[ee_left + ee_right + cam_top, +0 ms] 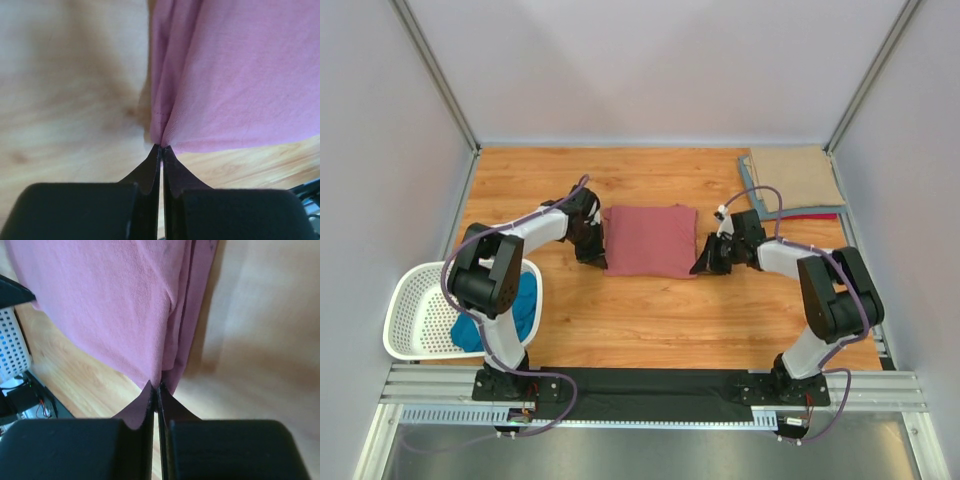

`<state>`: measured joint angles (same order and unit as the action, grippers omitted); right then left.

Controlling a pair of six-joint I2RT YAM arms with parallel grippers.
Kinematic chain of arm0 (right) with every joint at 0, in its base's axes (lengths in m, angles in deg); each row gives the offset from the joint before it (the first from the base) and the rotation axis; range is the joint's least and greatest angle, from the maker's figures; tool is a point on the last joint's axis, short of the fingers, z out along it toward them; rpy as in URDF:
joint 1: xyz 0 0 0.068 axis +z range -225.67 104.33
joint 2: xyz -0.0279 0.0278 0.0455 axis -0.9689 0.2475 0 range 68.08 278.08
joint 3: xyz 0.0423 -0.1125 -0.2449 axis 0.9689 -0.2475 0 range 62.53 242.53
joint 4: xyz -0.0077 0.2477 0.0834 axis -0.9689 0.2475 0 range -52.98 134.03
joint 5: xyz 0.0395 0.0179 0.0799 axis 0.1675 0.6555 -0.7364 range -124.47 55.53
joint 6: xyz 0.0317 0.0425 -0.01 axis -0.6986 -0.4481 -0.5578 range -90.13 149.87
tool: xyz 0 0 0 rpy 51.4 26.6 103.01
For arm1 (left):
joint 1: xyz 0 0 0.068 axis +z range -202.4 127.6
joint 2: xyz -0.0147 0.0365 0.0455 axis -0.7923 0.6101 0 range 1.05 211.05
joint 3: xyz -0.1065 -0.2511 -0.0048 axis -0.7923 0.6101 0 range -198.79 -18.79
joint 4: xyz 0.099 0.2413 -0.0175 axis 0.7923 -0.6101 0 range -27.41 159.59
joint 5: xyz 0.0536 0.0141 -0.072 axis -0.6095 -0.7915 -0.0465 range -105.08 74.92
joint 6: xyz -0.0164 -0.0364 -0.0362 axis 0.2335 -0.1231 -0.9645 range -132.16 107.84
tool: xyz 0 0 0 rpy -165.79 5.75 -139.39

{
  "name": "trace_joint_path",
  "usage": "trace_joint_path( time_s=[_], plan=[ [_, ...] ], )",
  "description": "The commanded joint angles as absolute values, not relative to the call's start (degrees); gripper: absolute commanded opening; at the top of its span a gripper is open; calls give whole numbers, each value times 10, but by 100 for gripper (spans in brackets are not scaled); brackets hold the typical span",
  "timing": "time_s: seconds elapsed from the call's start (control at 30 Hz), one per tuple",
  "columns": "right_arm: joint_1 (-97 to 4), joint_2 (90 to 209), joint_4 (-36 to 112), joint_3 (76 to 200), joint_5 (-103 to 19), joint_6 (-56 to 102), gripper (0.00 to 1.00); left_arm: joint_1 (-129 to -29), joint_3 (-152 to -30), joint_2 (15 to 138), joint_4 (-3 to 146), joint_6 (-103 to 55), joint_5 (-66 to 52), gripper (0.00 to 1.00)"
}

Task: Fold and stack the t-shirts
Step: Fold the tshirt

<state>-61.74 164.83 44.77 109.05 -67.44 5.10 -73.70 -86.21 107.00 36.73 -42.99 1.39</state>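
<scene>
The rose-red t-shirt lies in the middle of the bench, already folded to a compact rectangle. The left gripper and right gripper each pinch a near corner of it (probably for another fold). Folded shirts, tan uppermost, are stacked far right. A teal t-shirt waits unfolded in the basket.

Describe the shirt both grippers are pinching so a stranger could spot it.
On the wooden table, look at the very middle. The folded dusty rose-red t-shirt lies there, the left gripper and right gripper pinching its near corners. By contrast, the tan shirt sits at the far right corner and the teal shirt in the white basket.
</scene>
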Motion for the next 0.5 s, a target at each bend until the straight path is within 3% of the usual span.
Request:
trace_joint_path(
  time_s=[0.0,0.1,0.23,0.27,0.33,0.47],
  plan=[
    [-599,1595,439,1026,-630,2,2,-737,-838,1015,280,-438,-71,0],
    [-584,1557,422,981,-625,-19,10,-737,-823,987,279,-429,-78,0],
    [-581,1517,455,985,-605,-11,27,-738,-836,971,241,-428,-90,28],
    [-581,1503,462,990,-602,0,35,-738,-845,966,232,-431,-100,31],
    [-581,1491,477,1015,-591,10,40,-744,-857,950,213,-436,-130,36],
    [-583,1528,465,1073,-600,32,42,-761,-906,942,184,-434,-150,39]
  ],
)
